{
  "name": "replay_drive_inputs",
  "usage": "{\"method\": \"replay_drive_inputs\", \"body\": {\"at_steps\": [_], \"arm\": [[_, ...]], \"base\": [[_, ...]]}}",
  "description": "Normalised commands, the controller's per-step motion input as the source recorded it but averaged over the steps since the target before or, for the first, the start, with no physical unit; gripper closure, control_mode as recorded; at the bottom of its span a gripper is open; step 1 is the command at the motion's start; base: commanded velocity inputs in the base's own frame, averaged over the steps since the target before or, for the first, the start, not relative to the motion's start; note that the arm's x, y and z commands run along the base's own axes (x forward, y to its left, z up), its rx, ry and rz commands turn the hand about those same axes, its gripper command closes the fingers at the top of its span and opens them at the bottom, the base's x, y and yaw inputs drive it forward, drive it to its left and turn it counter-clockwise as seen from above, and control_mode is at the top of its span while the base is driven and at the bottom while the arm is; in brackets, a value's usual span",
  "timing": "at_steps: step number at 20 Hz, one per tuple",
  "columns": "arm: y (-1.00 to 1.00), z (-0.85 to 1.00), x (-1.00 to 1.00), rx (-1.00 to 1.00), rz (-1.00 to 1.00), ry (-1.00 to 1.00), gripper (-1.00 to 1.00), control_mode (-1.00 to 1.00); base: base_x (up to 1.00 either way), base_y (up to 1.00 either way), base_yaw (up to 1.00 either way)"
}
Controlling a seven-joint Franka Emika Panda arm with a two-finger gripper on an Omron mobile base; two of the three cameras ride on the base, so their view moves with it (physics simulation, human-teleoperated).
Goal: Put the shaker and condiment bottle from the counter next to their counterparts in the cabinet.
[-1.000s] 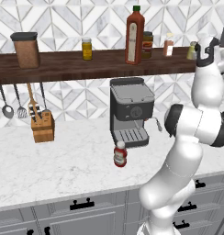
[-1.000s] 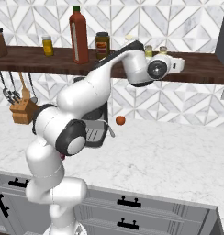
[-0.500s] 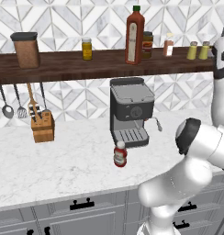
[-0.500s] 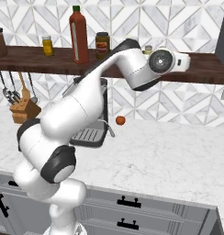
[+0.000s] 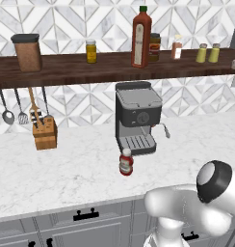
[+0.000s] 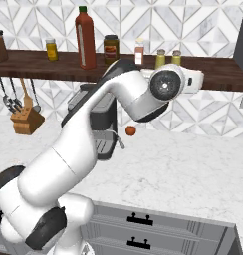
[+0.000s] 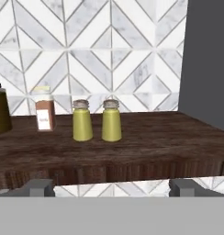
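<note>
Two alike yellow-green shakers (image 7: 82, 120) (image 7: 111, 120) stand upright side by side on the dark wooden cabinet shelf (image 7: 150, 142), near its right end. They show as a pair in the left base view (image 5: 201, 53) (image 5: 214, 52). My gripper (image 7: 112, 188) is open, level with the shelf's front edge and a short way back from the shakers, touching neither. The squat red condiment bottle (image 5: 125, 161) with its white cap stands on the counter in front of the coffee machine (image 5: 137, 118). The tall red bottle (image 5: 141, 37) with a green cap stands mid-shelf.
A small spice bottle (image 7: 44, 114) and a dark jar (image 7: 1, 110) stand just left of the shakers. Further left on the shelf are a yellow jar (image 5: 91, 51) and a brown canister (image 5: 27, 52). A knife block (image 5: 45, 132) and hanging utensils (image 5: 16, 111) sit at the left. A grey wall panel (image 7: 208, 59) closes the right.
The gripper has opened and drawn back from the shelf, leaving a shaker beside its twin. The arm has swung rightward, out of the upper part of the left base view.
</note>
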Motion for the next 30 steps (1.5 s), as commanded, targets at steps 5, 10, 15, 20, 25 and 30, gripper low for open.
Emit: {"method": "replay_drive_inputs", "body": {"at_steps": [5, 10, 15, 20, 25, 30], "arm": [[0.47, 0.00, -0.84, -0.03, 0.07, 0.11, -1.00, -1.00], [0.54, 0.00, -0.65, -0.06, 0.17, 0.13, -1.00, -1.00], [0.70, -0.33, -0.52, -0.19, 0.19, 0.00, -1.00, -1.00], [0.94, -0.43, -0.30, -0.23, 0.05, 0.00, -1.00, -1.00], [1.00, -0.16, -0.51, -0.20, -0.10, -0.03, -1.00, -1.00], [0.93, 0.00, -0.50, -0.11, -0.33, -0.12, -1.00, -1.00]], "base": [[0.00, 0.00, 0.00], [0.00, 0.00, 0.00], [0.00, 0.00, 0.00], [0.00, 0.00, 0.00], [0.00, 0.00, 0.00], [0.00, 0.00, 0.00]]}}
